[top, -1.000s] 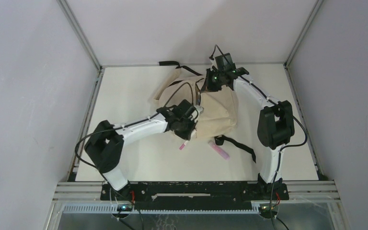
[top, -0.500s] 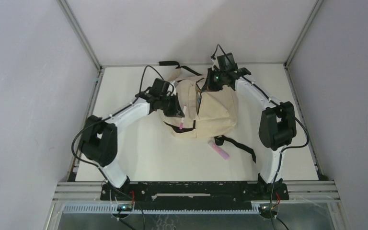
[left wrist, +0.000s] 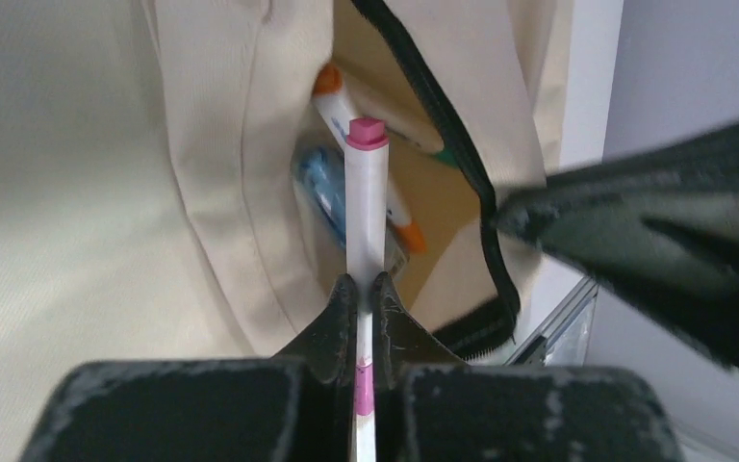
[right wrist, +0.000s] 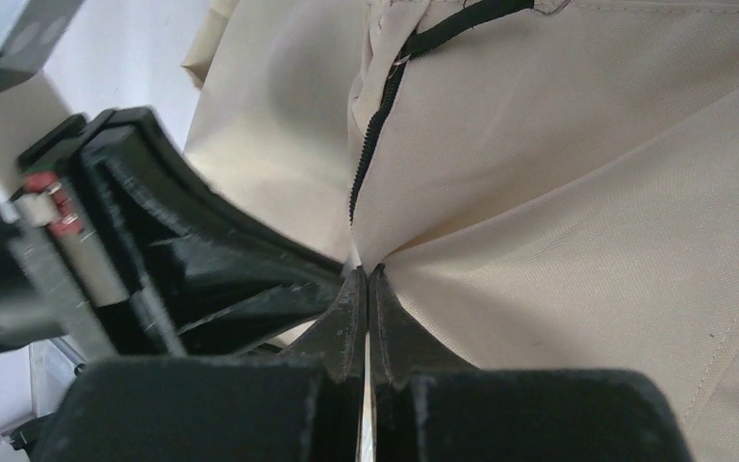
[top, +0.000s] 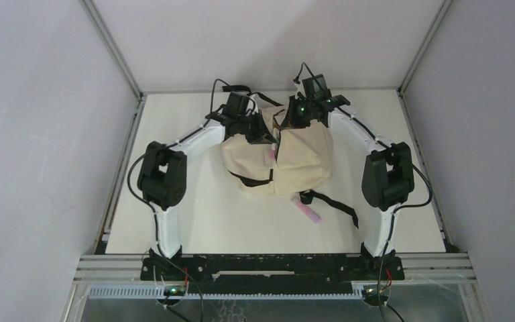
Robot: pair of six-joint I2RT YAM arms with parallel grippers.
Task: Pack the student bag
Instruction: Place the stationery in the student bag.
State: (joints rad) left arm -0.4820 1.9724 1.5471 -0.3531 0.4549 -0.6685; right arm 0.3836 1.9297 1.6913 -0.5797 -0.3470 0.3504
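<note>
While the bag (top: 302, 157) sits in the middle of the table (top: 194, 201), a little toward the top of the view from above, both arms meet at its open mouth.

The right gripper (right wrist: 367, 279) is pinched tight on the cloth edge of the bag, just below the black zipper (right wrist: 370, 144). It looks like it is holding the mouth open.

The left gripper (left wrist: 366, 289) is closed on a white pen (left wrist: 367, 192) with a pink cap. In the left wrist view the pen points straight up the middle of the frame, with its cap right at the opening. The pen is not let go yet.

Some packing looks done. Inside the bag, in the upper middle of that view, there is an orange pen (left wrist: 399, 217) and a blue thing (left wrist: 319, 183). I cannot tell what the blue thing is.

Some work is left. The white pen has to go in and be dropped. A pink pen (top: 306, 208) lies on the table, just below the bag in the view from above, next to a black strap. It looks like it needs to go in too. The bag may need zipping after that.
</note>
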